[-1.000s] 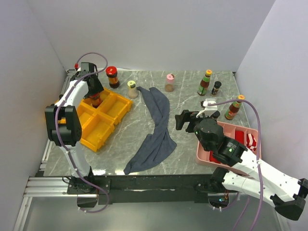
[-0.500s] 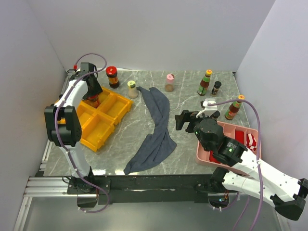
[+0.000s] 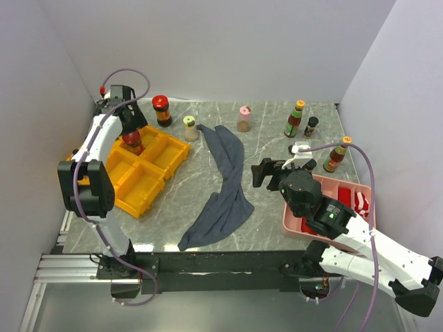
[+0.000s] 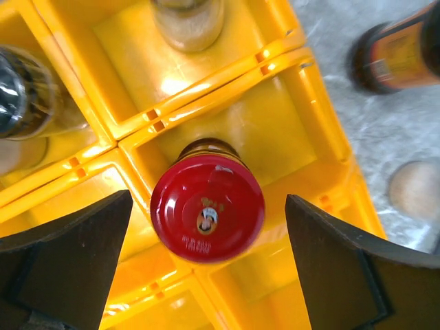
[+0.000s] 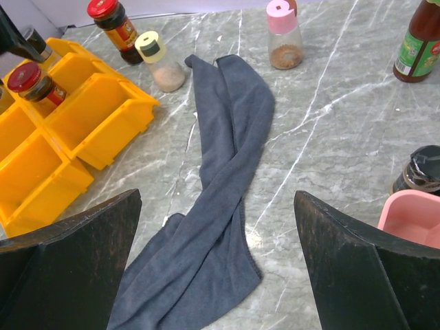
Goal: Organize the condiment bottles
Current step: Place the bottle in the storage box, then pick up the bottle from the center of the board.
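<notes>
A red-lidded dark jar (image 4: pixel 206 216) stands in a back compartment of the yellow tray (image 4: pixel 309 124); it also shows in the top view (image 3: pixel 133 140). My left gripper (image 4: pixel 208 220) hangs open just above it, one finger on each side, not touching; in the top view it is at the tray's back (image 3: pixel 130 128). Two glass bottles (image 4: pixel 189 20) (image 4: pixel 24 82) stand in neighbouring compartments. On the table stand another red-lidded jar (image 3: pixel 162 111), a yellow-capped shaker (image 3: pixel 190 128), a pink-capped shaker (image 3: pixel 243 119), two orange-capped sauce bottles (image 3: pixel 295 119) (image 3: pixel 336 155) and a black-capped bottle (image 3: pixel 311 126). My right gripper (image 3: pixel 263 173) is open and empty to the right of the cloth.
A grey-blue cloth (image 3: pixel 225 187) lies crumpled down the table's middle, to the left of my right gripper (image 5: pixel 216 199). A pink tray (image 3: pixel 346 200) with red packets sits at the right, by my right arm. White walls close in the left, back and right.
My left gripper has lifted and drawn back from the red-lidded jar, which stays standing in the yellow tray. The right arm has not moved.
</notes>
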Robot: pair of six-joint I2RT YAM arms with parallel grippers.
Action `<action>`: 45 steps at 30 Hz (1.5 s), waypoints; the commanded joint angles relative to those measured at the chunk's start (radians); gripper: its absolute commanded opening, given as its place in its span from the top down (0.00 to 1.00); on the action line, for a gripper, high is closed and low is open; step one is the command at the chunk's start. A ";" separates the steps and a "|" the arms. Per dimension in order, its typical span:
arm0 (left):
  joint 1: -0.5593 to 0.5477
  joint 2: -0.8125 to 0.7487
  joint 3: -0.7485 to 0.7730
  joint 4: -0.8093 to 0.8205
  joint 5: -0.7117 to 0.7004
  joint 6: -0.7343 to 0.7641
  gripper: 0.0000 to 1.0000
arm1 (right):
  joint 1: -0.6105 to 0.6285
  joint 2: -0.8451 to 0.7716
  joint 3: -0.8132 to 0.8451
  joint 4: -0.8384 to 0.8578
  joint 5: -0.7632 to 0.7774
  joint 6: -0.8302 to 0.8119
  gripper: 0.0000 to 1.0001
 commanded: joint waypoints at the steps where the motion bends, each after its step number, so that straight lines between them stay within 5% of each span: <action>1: 0.002 -0.095 0.074 0.018 0.031 0.025 0.00 | -0.005 -0.013 0.000 0.032 0.003 0.005 0.00; 8: -0.004 -0.091 0.168 0.084 0.202 0.125 0.01 | -0.005 -0.002 0.001 0.036 0.005 0.003 0.00; 22: -0.041 0.159 0.358 0.234 0.360 0.250 0.02 | -0.005 0.029 0.000 0.052 0.022 -0.006 0.00; 36: -0.085 0.376 0.525 0.222 0.258 0.361 0.04 | -0.005 0.072 0.003 0.052 0.081 -0.020 0.00; 45: -0.085 0.406 0.472 0.294 0.292 0.393 0.06 | -0.005 0.098 0.012 0.050 0.089 -0.023 0.00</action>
